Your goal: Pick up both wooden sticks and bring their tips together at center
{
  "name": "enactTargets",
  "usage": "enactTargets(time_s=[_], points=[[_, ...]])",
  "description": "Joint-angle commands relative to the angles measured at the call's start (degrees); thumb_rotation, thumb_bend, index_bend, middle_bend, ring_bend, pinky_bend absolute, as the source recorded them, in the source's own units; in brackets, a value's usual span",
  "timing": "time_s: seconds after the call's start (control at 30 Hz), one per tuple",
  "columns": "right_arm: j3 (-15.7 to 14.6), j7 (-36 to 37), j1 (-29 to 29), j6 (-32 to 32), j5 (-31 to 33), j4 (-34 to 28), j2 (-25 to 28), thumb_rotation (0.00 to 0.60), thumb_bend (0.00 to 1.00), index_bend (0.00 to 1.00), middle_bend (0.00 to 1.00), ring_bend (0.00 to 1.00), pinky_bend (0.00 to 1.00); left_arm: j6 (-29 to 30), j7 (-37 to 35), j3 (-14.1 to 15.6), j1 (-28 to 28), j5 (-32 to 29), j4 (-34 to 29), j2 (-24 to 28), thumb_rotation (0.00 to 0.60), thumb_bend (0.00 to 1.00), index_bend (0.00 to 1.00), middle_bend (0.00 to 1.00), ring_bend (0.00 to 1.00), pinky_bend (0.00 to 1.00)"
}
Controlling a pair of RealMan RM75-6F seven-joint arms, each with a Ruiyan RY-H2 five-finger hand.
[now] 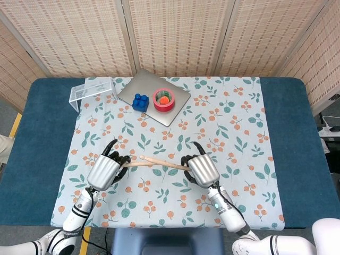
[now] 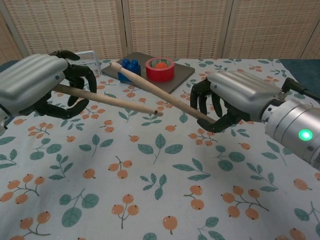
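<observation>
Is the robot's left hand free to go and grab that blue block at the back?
Probably not: the left hand is already gripping a wooden stick, so its fingers are occupied. The blue block also sits well beyond it, on the grey board.

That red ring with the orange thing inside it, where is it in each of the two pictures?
Head view: the red ring lies near the top, left of the middle, on the grey board, just right of the blue block.
Chest view: the red ring lies at the top centre, beyond the crossed sticks, on the same board.
Shared landmark: the blue block at its left.
</observation>
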Motion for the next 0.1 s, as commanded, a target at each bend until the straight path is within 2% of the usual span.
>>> enactTargets(time_s=[0.03, 0.1], points=[[-0.3, -0.04, -0.02, -0.17, -0.2, 0.26, -0.12, 0.6, 0.51, 1.0, 0.88, 0.6, 0.1, -0.04, 0.02, -0.22, -0.13, 0.0, 0.34, -0.12, 0.6, 0.5, 0.85, 0.89, 0.52, 0.15], [-0.51, 0.01, 0.0, -0.31, -0.5, 0.53, -0.18, 0.6, 0.51, 1.0, 0.88, 0.6, 0.1, -0.01, -0.04, -0.34, -0.17, 0.01, 0.78, -0.17, 0.6, 0.5, 0.85, 0.89, 0.52, 0.15]])
